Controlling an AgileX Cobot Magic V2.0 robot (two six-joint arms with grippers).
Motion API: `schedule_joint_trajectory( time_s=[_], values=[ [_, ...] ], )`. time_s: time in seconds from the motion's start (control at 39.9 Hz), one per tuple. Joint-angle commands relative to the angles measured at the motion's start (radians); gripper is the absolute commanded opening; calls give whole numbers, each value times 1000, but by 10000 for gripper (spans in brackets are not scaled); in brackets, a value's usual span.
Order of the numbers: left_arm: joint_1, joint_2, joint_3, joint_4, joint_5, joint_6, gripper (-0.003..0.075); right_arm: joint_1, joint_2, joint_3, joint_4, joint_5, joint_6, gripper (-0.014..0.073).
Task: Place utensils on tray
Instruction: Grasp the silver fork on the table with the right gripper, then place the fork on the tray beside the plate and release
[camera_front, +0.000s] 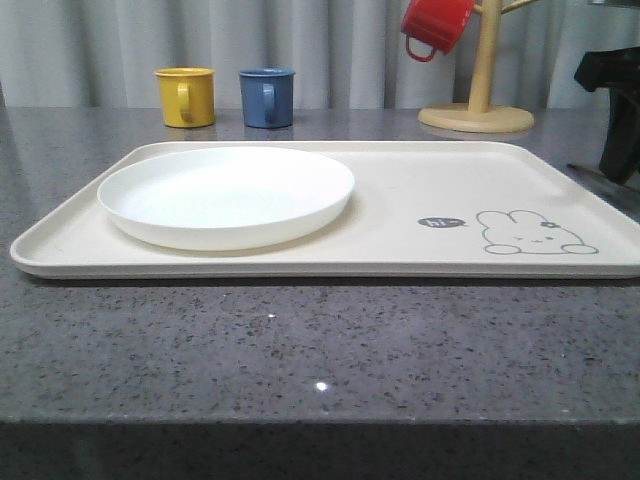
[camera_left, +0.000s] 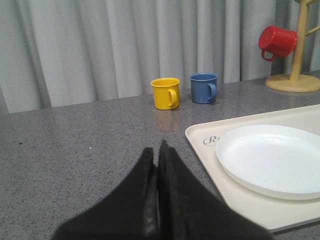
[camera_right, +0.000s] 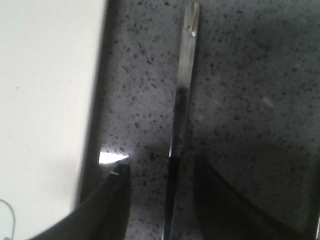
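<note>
The cream tray (camera_front: 400, 175) with the rabbit drawing lies across the table, and the round white plate (camera_front: 226, 194) rests on its left half. Beside the tray's right edge (camera_right: 50, 100) a flat metal chopstick (camera_right: 186, 75) lies on the grey stone; it looks like a single strip. My right gripper (camera_right: 161, 167) is open and low over it, one finger on each side, not closed on it. In the front view that arm (camera_front: 620, 120) is at the far right, with a metal strip (camera_front: 600, 180) under it. Left of the tray, my left gripper (camera_left: 155, 147) hovers shut and holds nothing.
A yellow mug (camera_front: 186, 96) and a blue mug (camera_front: 267, 97) stand behind the tray. A red mug (camera_front: 435, 25) hangs on a wooden mug tree (camera_front: 478, 110) at the back right. Grey curtains close off the back.
</note>
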Motion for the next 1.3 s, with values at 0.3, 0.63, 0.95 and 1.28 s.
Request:
schedule_joint_trajectory(
  time_s=[0.3,0.63,0.95,1.28],
  values=[
    [-2,10,-24,-9,-88,-7,-18,-1,7,-36,6,-10,-14,197],
    [-2,10,-23,-9,-88,-7,-18,-1,-30,-55,-23,36,33,-37],
    [-2,10,-23,-9,-88,-7,-18,237,-109,-205,-383,277,485,-38],
    [-2,10,-23,-9,-88,-7,-18,482,4,-350,-291,248,673,-38]
  ],
)
